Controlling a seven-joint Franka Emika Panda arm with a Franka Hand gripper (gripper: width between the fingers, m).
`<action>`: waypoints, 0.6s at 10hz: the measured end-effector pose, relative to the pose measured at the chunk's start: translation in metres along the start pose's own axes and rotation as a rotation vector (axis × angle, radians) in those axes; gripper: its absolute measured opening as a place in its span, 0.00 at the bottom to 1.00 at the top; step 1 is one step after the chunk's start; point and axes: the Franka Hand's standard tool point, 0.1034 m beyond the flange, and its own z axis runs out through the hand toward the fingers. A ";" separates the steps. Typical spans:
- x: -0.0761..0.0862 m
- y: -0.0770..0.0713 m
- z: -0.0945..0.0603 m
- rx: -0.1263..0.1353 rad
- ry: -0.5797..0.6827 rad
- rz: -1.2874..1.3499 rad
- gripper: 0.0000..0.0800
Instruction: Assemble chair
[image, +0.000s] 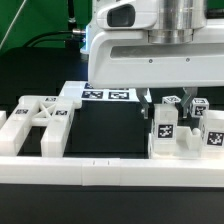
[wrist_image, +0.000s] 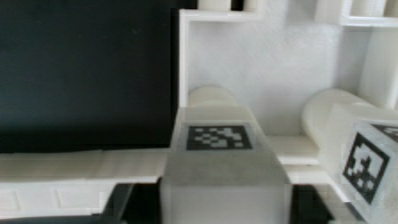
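Tagged chair post (wrist_image: 221, 140) close up, directly below the gripper (image: 165, 104); second post (wrist_image: 347, 115) just beside the fingers (image: 147, 101). Cannot tell whether clamped or apart. Probably the grasping step; next needs a square, firm close.

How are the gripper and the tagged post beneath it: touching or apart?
Cannot tell. The exterior view shows the gripper overlapping the post, neither gap nor contact plain; the wrist view settles nothing.

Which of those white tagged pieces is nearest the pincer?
The upright block directly under the pincer, at the exterior view's right. Its neighbour stands further right; the notched pieces lie at that view's left.
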 end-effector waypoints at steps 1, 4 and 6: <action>0.000 0.000 0.000 0.000 0.000 0.000 0.36; 0.003 -0.001 0.001 0.020 0.018 0.296 0.36; 0.004 0.002 0.001 0.043 0.028 0.528 0.36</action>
